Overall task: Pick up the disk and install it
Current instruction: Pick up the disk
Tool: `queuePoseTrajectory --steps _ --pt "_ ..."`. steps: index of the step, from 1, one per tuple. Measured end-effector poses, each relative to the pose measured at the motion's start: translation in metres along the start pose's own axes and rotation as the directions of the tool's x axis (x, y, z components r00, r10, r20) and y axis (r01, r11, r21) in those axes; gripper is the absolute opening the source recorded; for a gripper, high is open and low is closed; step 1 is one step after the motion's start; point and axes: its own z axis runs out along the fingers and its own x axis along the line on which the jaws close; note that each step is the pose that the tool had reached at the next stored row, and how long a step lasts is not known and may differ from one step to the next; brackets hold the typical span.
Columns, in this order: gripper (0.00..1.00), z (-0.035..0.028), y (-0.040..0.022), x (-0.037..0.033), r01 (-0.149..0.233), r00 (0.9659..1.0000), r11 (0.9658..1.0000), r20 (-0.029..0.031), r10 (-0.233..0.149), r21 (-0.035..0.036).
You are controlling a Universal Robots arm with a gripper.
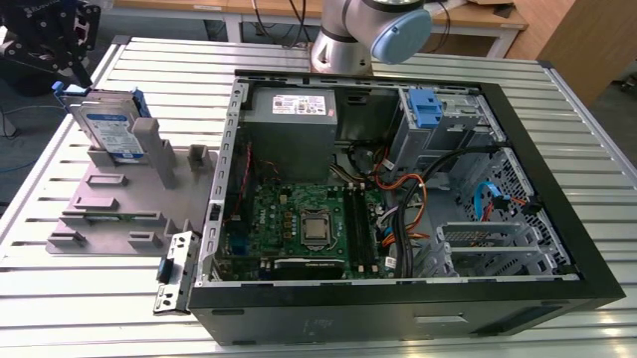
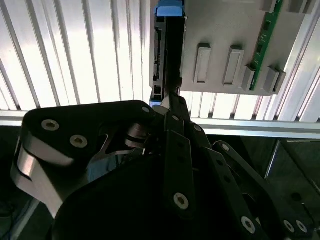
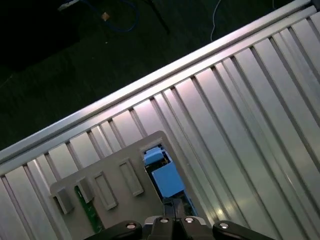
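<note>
Tool over upright disk, computer case beside

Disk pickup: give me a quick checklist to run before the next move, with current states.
1. Disk standing upright in the grey fixture: ok.
2. Gripper lined up at the disk's blue-railed end, in the first wrist view: ok.
3. Firm grip on the disk: cannot tell.
4. Case open, interior exposed: ok.
5. Bay by the blue latch free of cables: cannot tell.
</note>
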Motion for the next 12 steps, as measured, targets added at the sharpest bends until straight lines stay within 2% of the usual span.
queuePoseTrajectory --steps 3,6,9,12 --pt "0.11 0.0003 0.0 0.0 0.054 0.9985 0.9985 -0.003 -0.054 -0.0016" --pt "0.11 0.0005 0.0 0.0 0.109 0.994 0.994 -0.006 -0.109 -0.0035" --pt "0.11 0.0008 0.0 0.0 0.162 0.9867 0.9867 -0.0089 -0.162 -0.0055" --pt "0.11 0.0011 0.0 0.0 0.217 0.9761 0.9762 -0.0116 -0.217 -0.0076"
